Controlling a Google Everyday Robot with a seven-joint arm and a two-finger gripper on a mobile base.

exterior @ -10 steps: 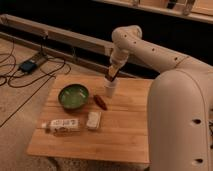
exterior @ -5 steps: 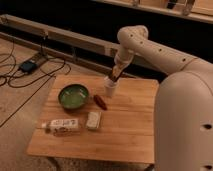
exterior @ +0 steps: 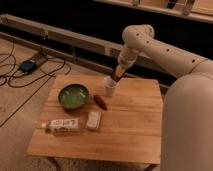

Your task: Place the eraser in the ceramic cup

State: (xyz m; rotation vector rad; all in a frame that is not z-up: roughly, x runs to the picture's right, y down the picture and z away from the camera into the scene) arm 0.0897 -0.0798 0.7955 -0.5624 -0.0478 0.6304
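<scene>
Fingers of the gripper hang well higher than the ceramic cup; whether they are spread or closed I cannot tell.

Camera view: no eraser shows on the wooden table or at the gripper, and the cup's inside is hidden. Beside the cup are a red oblong item and a green bowl; nearer the front, a white block. The grasp still seems to lie ahead.

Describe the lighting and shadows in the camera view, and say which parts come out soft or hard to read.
Camera view: warm, dim light; the wooden table is brightest, the background dark. Soft shadows lie beside the green bowl and red oblong item. The gripper, well higher than the small white ceramic cup, blurs into its rim. No eraser is discernible.
</scene>
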